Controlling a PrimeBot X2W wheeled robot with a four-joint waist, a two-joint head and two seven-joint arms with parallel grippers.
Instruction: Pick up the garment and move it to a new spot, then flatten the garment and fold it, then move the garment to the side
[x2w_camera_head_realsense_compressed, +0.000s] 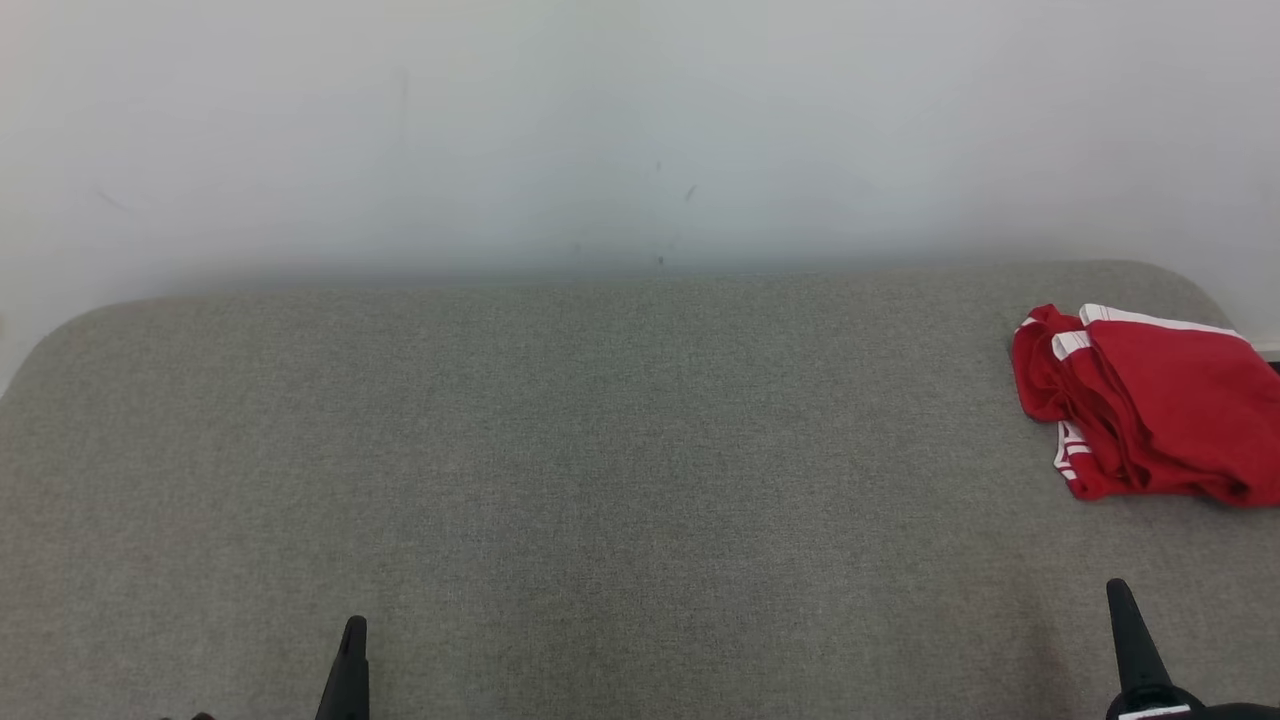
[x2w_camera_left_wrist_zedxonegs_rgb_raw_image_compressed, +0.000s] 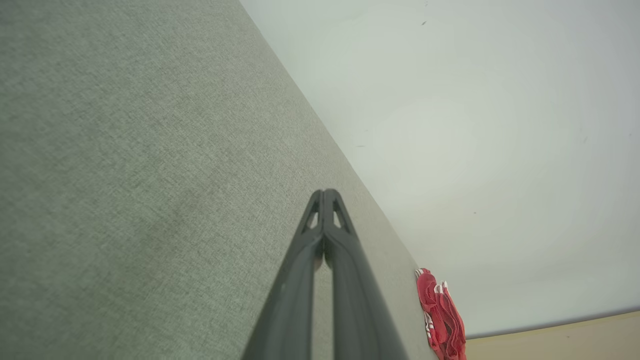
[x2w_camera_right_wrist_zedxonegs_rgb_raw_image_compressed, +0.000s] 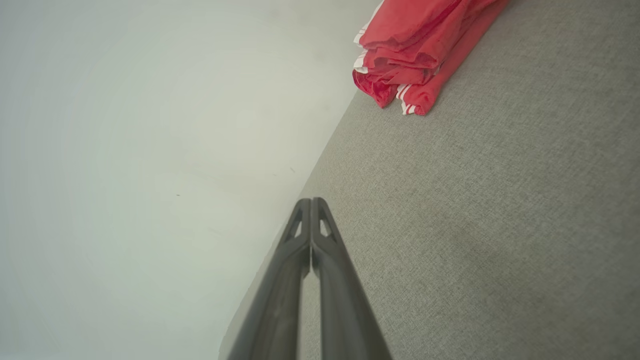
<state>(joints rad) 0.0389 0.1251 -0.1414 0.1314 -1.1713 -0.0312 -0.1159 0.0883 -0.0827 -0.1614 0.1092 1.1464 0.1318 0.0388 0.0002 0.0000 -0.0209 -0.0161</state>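
Left end effector (x2w_camera_left_wrist_zedxonegs_rgb_raw_image_compressed: 324, 192), right end effector (x2w_camera_right_wrist_zedxonegs_rgb_raw_image_compressed: 311, 200): closed, empty.

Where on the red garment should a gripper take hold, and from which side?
Probably the near left corner of the garment, where the white-trimmed layers stack into a thick edge that offers something to pinch. Come from the near side with the right gripper, the closer one; it is shut and would need to open first.

Grey fabric table (x2w_camera_head_realsense_compressed: 600, 450) — folded red garment (x2w_camera_head_realsense_compressed: 1150, 420) far-right corner.
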